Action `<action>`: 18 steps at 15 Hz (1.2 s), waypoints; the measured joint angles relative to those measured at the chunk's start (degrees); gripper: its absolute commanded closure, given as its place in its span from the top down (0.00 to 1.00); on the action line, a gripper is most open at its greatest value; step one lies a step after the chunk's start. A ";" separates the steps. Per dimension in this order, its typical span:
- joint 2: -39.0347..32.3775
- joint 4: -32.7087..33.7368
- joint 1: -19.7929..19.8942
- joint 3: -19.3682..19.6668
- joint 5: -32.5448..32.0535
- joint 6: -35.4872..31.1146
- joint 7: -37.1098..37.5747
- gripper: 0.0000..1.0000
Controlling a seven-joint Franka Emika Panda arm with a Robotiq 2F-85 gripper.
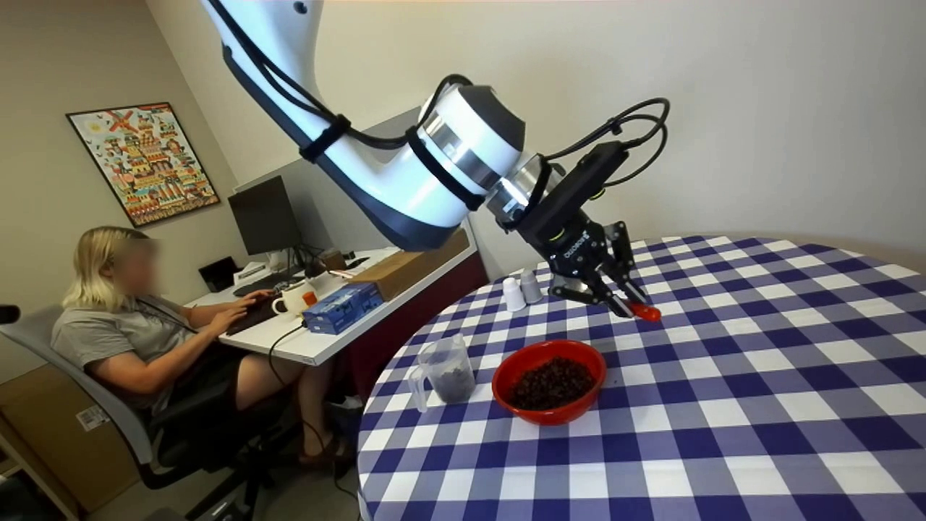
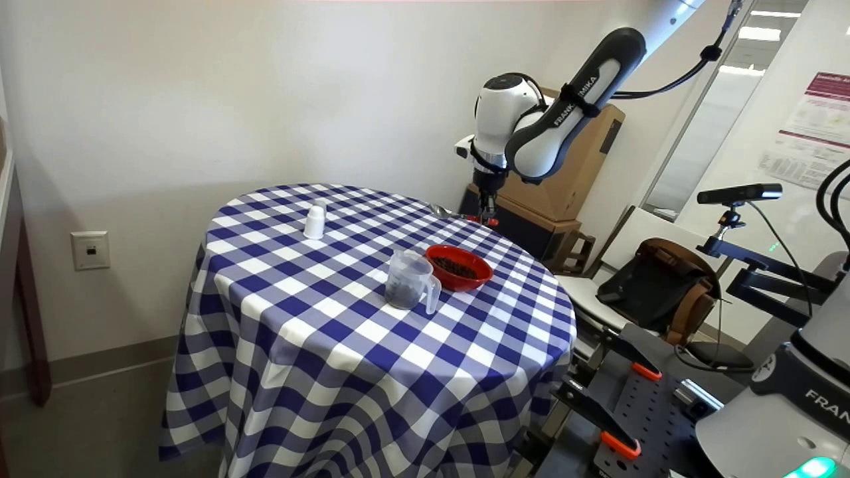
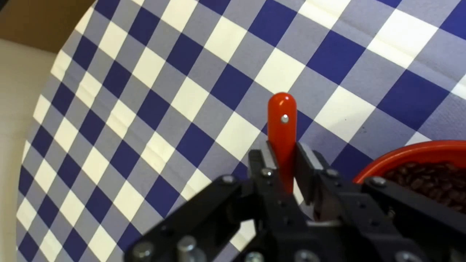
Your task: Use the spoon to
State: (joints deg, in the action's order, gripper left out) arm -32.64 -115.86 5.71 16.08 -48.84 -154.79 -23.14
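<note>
Wrist view and exterior views alike show you the cloth-covered table. Above it, your gripper hangs beside, not over, the red bowl. Just apart from that bowl stands the clear jug, perhaps set close for the bowl's dark bits. Up beside the bowl, your fingers clench the spoon by its handle, probably leaving the silver end free to scoop.

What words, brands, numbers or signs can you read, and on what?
"ROBOTIQ", upside down, on the black housing behind the jaws.
"FRANK", "EMIKA", split by a strap, on the white arm.
"FRAN", cut off at the picture edge, on the white base.
Too small or blurred: wall poster, cardboard box label, blue box markings.
</note>
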 measured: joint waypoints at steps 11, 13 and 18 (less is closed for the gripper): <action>-3.64 -1.76 -16.73 7.68 -50.31 9.00 34.31 0.07; -3.82 -2.67 -13.97 2.33 -56.60 16.28 37.80 0.07; -4.06 -4.65 -6.88 -6.26 -61.86 26.93 38.93 0.07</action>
State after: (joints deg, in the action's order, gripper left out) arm -36.69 -120.50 -1.17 9.82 -110.70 -127.85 15.79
